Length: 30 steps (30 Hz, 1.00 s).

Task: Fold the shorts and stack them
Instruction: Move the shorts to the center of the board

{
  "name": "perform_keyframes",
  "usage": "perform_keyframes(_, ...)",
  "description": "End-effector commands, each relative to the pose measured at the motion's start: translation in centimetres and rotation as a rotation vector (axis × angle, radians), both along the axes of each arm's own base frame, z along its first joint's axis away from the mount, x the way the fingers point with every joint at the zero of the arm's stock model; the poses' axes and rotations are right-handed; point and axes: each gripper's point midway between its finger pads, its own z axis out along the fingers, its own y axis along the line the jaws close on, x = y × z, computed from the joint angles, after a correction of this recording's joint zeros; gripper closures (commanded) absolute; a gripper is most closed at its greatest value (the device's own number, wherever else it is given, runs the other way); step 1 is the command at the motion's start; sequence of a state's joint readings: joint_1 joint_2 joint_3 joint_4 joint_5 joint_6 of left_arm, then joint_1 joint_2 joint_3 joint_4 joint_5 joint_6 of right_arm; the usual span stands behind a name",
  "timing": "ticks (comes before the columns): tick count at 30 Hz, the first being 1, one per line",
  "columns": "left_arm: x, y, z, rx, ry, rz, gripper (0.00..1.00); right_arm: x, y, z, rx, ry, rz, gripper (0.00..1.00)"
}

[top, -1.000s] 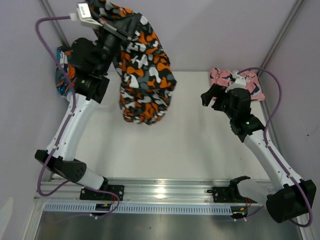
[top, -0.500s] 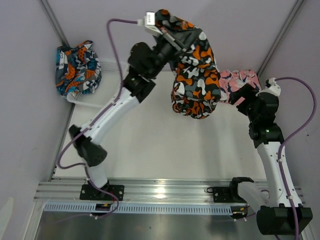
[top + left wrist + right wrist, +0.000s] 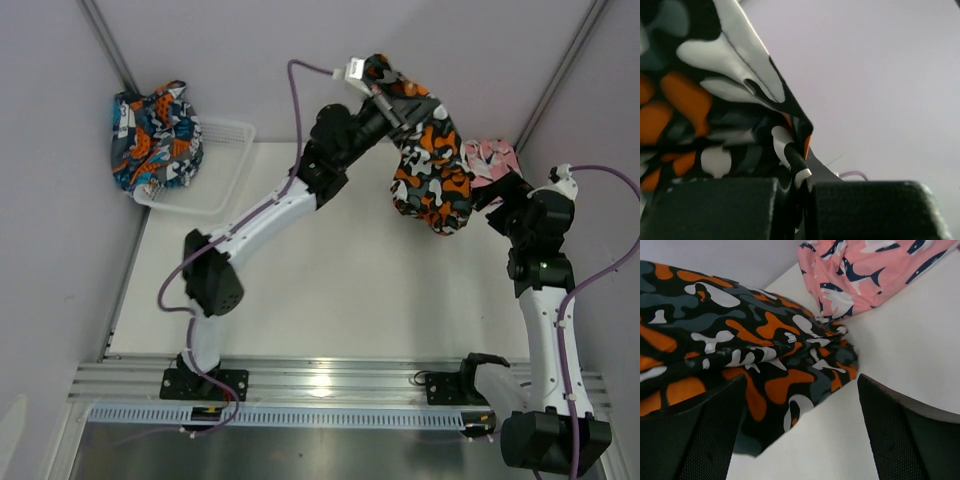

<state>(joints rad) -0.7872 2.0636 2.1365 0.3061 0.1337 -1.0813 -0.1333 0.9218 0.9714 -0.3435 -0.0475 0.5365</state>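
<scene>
Left fingers (image 3: 715, 210) are pressed shut on a fold of the black shorts (image 3: 430, 170), patterned with orange and white blotches, holding them raised at the far right of the counter (image 3: 330, 290). From that pinch the black shorts hang in a long bunch. In the overhead view their long axis runs from the top near the back wall, down and slightly right, to a rounded lower end pointing toward the right arm. Right fingers (image 3: 705, 440) are spread wide and hold nothing, and the lower end of the black shorts lies just ahead of the gap between them. It cannot be told whether that end touches the counter. Just behind it, the pink shorts (image 3: 860, 275) with navy and white shapes lie folded in the far right corner, their edge meeting the black fabric. The teal shorts (image 3: 150, 135) sit heaped in the far left corner against the left end of a white mesh basket (image 3: 225, 165), well apart from the others. A broad stretch of white counter runs between the basket and the hanging shorts and forward to the arm bases, with lilac walls close on the left, back and right.
</scene>
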Motion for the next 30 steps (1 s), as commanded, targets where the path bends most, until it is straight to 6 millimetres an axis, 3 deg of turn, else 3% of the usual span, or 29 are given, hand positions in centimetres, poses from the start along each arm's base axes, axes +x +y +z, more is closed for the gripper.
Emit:
perform_keyframes(1,-4.0,11.0,6.5,-0.116,-0.089,0.053,1.00,-0.1,1.0,0.0,0.032,-0.024,0.049,0.08)
perform_keyframes(2,-3.3,10.2,3.2,-0.090,-0.030,0.041,1.00,0.0,1.1,-0.3,0.039,-0.021,0.055,0.08)
perform_keyframes(3,-4.8,14.0,5.5,-0.152,-0.049,0.063,1.00,0.0,1.5,-0.5,0.050,-0.024,0.071,0.08)
perform_keyframes(4,-3.6,14.6,-2.3,-0.080,0.067,0.087,1.00,0.0,1.7,-0.8,0.058,-0.019,0.081,0.08)
perform_keyframes(5,-4.1,16.2,-2.9,-0.079,0.065,0.094,1.00,-0.1,1.9,-1.5,0.069,-0.008,0.088,0.08)
perform_keyframes(6,-5.6,19.9,-0.9,-0.105,0.009,0.142,1.00,-0.1,2.3,-1.8,0.079,-0.002,0.109,0.08)
perform_keyframes(7,-5.1,20.8,-8.6,0.004,0.151,0.174,1.00,-0.1,2.7,-2.2,0.083,0.007,0.124,0.07)
perform_keyframes(8,-4.9,23.0,-9.9,0.031,0.174,0.226,0.91,-0.1,2.9,-2.8,0.085,0.020,0.135,0.07)
perform_keyframes(9,-5.4,24.2,-11.3,0.079,0.181,0.260,0.71,-0.2,3.3,-3.1,0.085,0.032,0.154,0.06)
perform_keyframes(10,-6.9,25.9,-16.7,0.180,0.315,0.292,0.45,-0.1,3.9,-3.7,0.088,0.049,0.177,0.05)
perform_keyframes(11,-6.9,27.5,-18.6,0.227,0.373,0.358,0.01,-0.1,4.4,-3.9,0.078,0.054,0.207,0.04)
perform_keyframes(12,-7.4,28.5,-20.3,0.316,0.381,0.395,0.01,-0.2,5.0,-4.4,0.073,0.071,0.224,0.04)
perform_keyframes(13,-8.4,29.5,-20.7,0.363,0.381,0.424,0.01,-0.2,5.4,-4.7,0.064,0.083,0.236,0.03)
perform_keyframes(14,-9.4,30.5,-23.3,0.460,0.455,0.446,0.01,-0.4,6.5,-4.9,0.057,0.092,0.270,0.03)
perform_keyframes(15,-9.6,31.8,-24.1,0.537,0.444,0.497,0.01,-0.6,7.1,-5.3,0.049,0.104,0.295,0.03)
perform_keyframes(16,-10.2,32.7,-22.5,0.558,0.410,0.528,0.01,-0.6,7.7,-5.7,0.046,0.119,0.321,0.04)
perform_keyframes(17,-11.0,34.1,-23.9,0.640,0.459,0.569,0.01,-1.0,9.7,-6.0,0.046,0.132,0.393,0.05)
perform_keyframes(18,-11.0,35.6,-24.0,0.713,0.444,0.631,0.01,-1.3,10.4,-6.5,0.030,0.150,0.426,0.06)
perform_keyframes(19,-11.3,36.4,-21.8,0.723,0.415,0.666,0.01,-1.6,11.1,-7.1,0.022,0.169,0.455,0.07)
perform_keyframes(21,-12.4,38.0,-22.5,0.832,0.436,0.696,0.01,-2.4,13.3,-8.9,-0.003,0.233,0.523,0.08)
perform_keyframes(22,-12.6,38.8,-21.4,0.842,0.426,0.728,0.01,-2.8,13.9,-10.1,-0.012,0.266,0.535,0.09)
perform_keyframes(26,-13.5,40.1,-22.9,0.982,0.455,0.732,0.01,-3.8,16.0,-13.6,0.001,0.338,0.586,0.09)
perform_keyframes(30,-13.7,40.5,-25.4,1.087,0.498,0.701,0.01,-3.2,17.4,-15.8,0.010,0.389,0.618,0.14)
